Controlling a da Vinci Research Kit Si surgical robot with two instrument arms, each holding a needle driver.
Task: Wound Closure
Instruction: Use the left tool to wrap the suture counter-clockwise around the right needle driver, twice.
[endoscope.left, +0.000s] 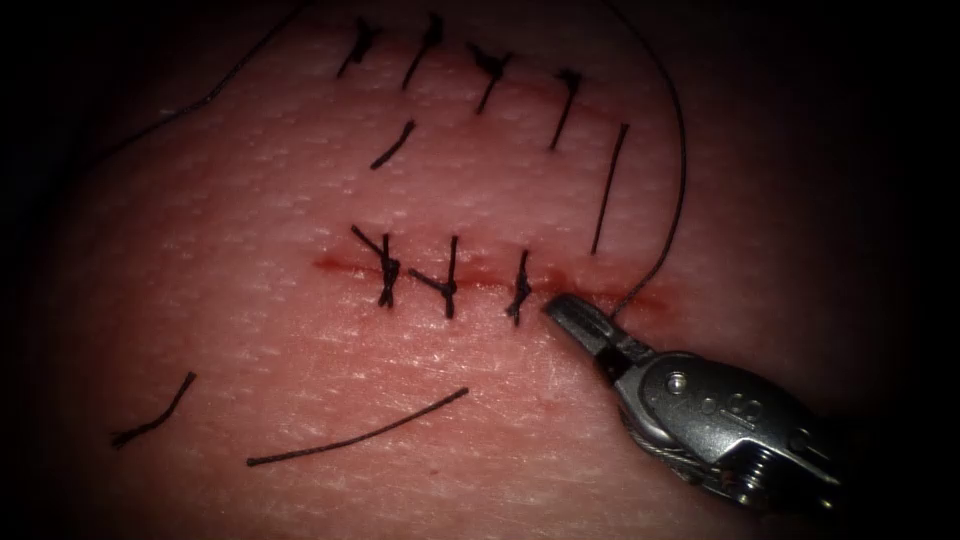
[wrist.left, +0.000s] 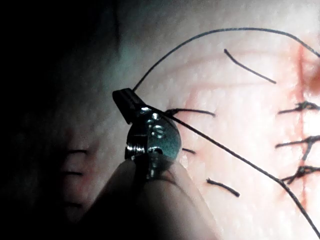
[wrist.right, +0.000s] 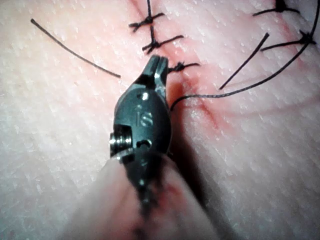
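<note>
Pink tissue (endoscope.left: 300, 350) carries two cuts in the endoscope view. The lower cut (endoscope.left: 335, 265) runs left to right and has three knotted stitches (endoscope.left: 450, 280) across it, with red fluid (endoscope.left: 650, 297) along its line, thickest at the right end. The upper cut (endoscope.left: 530, 90) is crossed by four stitches (endoscope.left: 490, 70). Four cut ends (endoscope.left: 355, 435) lie loose on the surface: two below the lower cut and two between the cuts. One right tool (endoscope.left: 558, 310) comes in from the lower right. Its two jaws are pressed close together, with nothing to be seen between them. Its tip rests on the lower cut just right of the third stitch. One long thread (endoscope.left: 680, 170) rises from the cut just right of that tip and arcs up and over to the top edge. In the right wrist view the same tool (wrist.right: 156, 62) sits tip-down on the red line, and the thread (wrist.right: 260, 82) meets the tissue just beside its body. In the left wrist view the left tool (wrist.left: 124, 100) hangs above the tissue with its jaws clamped on the thread (wrist.left: 225, 30). One strand arcs away from the tip and a second runs slanting off past the tool's body. I cannot tell where the needle lies.
</note>
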